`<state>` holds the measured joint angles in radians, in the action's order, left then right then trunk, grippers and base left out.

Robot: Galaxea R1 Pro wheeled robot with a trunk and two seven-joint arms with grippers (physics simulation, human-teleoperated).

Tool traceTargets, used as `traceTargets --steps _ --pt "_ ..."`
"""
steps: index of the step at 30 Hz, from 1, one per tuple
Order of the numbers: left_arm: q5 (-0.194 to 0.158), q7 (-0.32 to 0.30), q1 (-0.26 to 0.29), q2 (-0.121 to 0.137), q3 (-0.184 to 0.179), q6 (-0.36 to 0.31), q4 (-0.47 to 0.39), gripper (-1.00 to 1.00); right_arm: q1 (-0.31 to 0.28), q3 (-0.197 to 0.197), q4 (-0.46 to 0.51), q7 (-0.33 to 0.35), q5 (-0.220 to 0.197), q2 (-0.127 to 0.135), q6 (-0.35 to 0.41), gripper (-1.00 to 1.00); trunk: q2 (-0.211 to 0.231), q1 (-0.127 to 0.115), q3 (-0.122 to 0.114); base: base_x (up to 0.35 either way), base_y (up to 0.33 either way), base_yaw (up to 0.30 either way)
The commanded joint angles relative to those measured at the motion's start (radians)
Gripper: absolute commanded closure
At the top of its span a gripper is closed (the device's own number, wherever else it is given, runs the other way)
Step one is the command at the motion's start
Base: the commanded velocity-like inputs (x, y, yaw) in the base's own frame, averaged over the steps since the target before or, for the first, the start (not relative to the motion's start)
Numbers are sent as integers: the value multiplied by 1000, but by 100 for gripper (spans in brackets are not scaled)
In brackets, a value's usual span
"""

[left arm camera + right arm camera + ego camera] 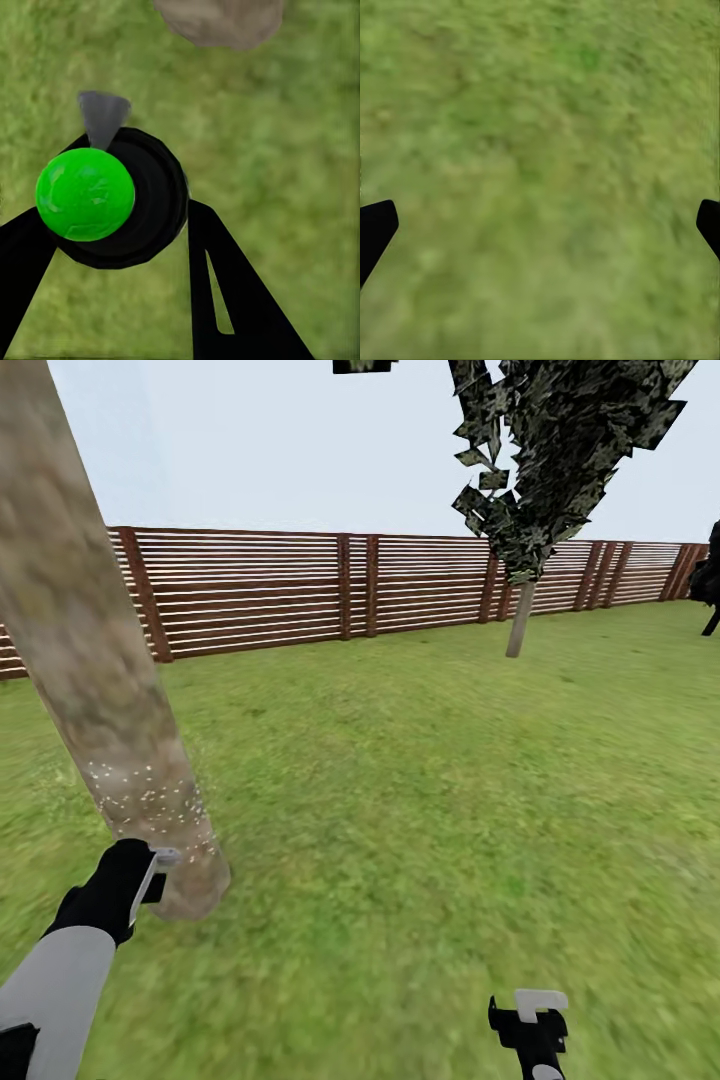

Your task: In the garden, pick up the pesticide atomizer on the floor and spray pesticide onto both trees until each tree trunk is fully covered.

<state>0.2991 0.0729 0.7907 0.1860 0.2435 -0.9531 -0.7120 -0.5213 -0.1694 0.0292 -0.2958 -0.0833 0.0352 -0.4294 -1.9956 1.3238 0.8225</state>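
Head view: the left gripper (160,870) hangs just beside the near tree trunk (100,670), flecked with pesticide (150,800).

Left wrist view: fingers (225,292) clamp the pesticide atomizer (112,199), seemingly light, rigid and slippery; grip its dark body.

Right wrist view: the right gripper (540,225) gapes over lawn (540,112).

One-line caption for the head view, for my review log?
Left gripper holds the atomizer beside the near tree trunk, whose lower part carries white pesticide specks; the lawn stretches to the fence.
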Motion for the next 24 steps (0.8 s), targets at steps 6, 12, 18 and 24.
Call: traceTargets --steps 6,12,18,24 --pt "-6 7 -3 10 6 -2 2 100 0 -9 0 -2 -9 0 -2 -100 0 0 1 9 -249 226" --pt "-7 7 -27 54 10 -2 -15 100 0 -9 0 -2 -9 0 -2 -100 0 0 1 75 -22 10" --pt "-13 8 -27 -23 1 -3 -2 100 0 -9 0 -2 -9 0 -2 -100 0 0 1 1 0 0" --pt "-9 7 -27 31 8 -1 -6 100 0 -9 0 -2 -9 0 -2 -100 0 0 1 0 0 0"
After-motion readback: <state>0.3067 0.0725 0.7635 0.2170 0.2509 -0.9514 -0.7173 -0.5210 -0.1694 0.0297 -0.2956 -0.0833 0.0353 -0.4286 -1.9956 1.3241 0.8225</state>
